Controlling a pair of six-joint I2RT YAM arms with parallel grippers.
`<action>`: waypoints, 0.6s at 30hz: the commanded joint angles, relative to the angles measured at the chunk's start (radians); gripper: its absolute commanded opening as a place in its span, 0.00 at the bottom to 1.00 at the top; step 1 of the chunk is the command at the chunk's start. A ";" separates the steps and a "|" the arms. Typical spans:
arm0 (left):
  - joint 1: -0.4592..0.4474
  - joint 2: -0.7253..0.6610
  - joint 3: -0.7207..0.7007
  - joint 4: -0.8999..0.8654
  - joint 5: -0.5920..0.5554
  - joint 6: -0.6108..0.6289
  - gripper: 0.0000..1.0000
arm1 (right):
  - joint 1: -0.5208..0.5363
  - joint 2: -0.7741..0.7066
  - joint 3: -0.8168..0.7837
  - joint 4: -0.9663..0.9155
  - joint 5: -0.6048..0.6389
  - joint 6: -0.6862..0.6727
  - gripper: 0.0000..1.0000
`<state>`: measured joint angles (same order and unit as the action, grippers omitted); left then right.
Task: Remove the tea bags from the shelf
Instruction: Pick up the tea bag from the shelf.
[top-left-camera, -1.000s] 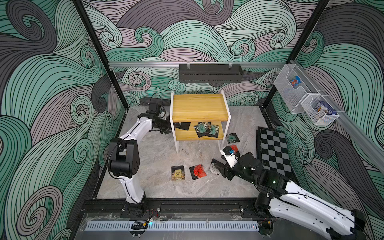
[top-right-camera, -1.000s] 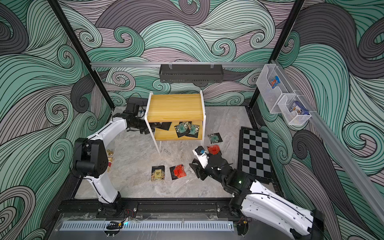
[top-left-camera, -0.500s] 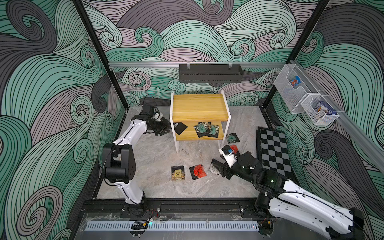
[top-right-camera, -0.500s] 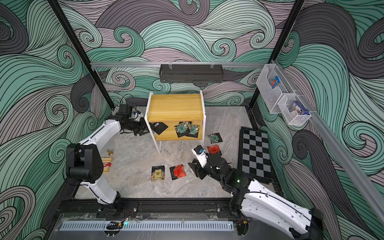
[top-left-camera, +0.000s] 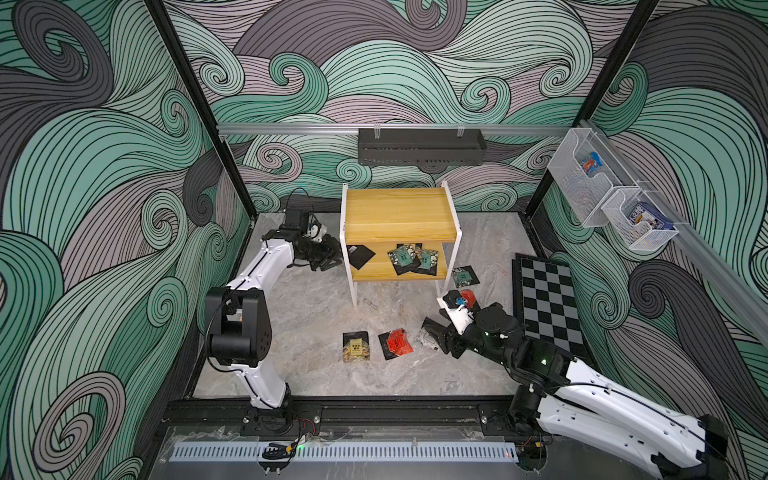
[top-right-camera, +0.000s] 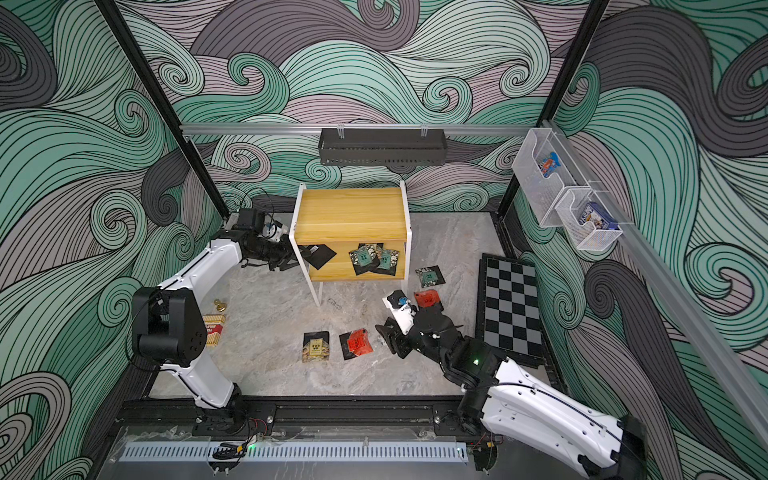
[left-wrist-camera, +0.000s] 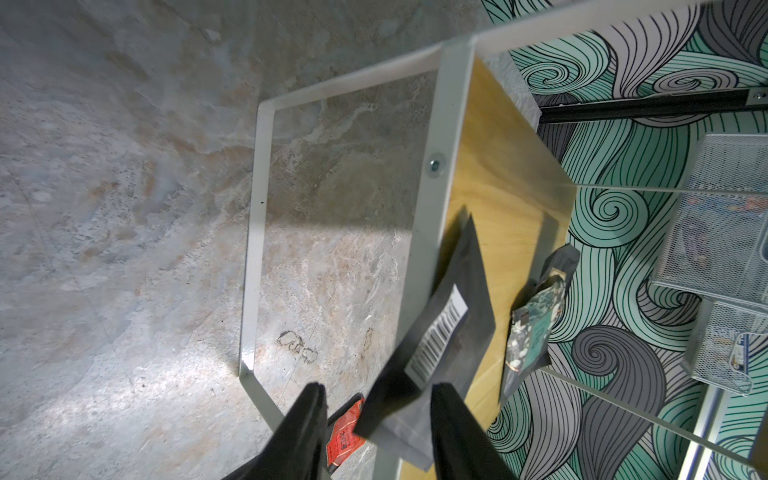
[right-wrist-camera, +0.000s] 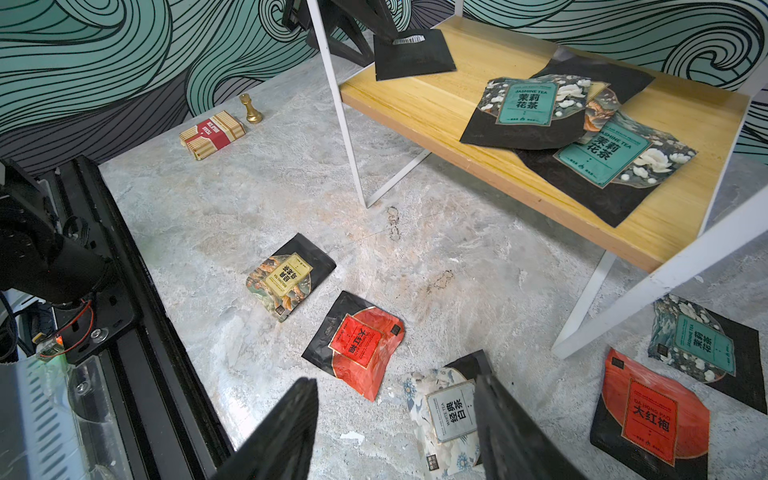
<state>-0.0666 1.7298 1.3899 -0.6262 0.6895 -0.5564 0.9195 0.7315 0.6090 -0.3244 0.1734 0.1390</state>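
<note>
Left pincer (left-wrist-camera: 378, 388) straddles a black tea bag (left-wrist-camera: 449, 332) at the shelf's (left-wrist-camera: 498, 166) left edge, grip unclear; best to pinch firmly before pulling clear. Right pincer (right-wrist-camera: 394, 380) gapes empty.

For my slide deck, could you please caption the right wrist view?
Open right gripper above a white tea bag; jasmine tea bags lie on the shelf.

Five tea bags (right-wrist-camera: 360, 348) are lying on the floor (top-left-camera: 316, 307) near the shelf (top-left-camera: 399, 214). One black-backed sachet (top-left-camera: 360, 256) is overhanging its lower board, where two teal-fronted sachets (top-left-camera: 402, 255) are topping an overlapping pile.
</note>
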 joint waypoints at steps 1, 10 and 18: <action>0.004 0.000 0.041 0.014 0.018 0.005 0.38 | -0.005 -0.003 -0.017 0.021 -0.010 0.010 0.64; 0.004 -0.007 0.039 0.031 0.011 0.010 0.22 | -0.005 -0.007 -0.021 0.022 -0.005 0.005 0.64; 0.003 -0.011 0.041 0.042 0.010 0.009 0.08 | -0.005 -0.006 -0.023 0.024 0.003 0.005 0.64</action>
<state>-0.0666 1.7298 1.3926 -0.5991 0.6903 -0.5575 0.9195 0.7311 0.5926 -0.3202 0.1741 0.1394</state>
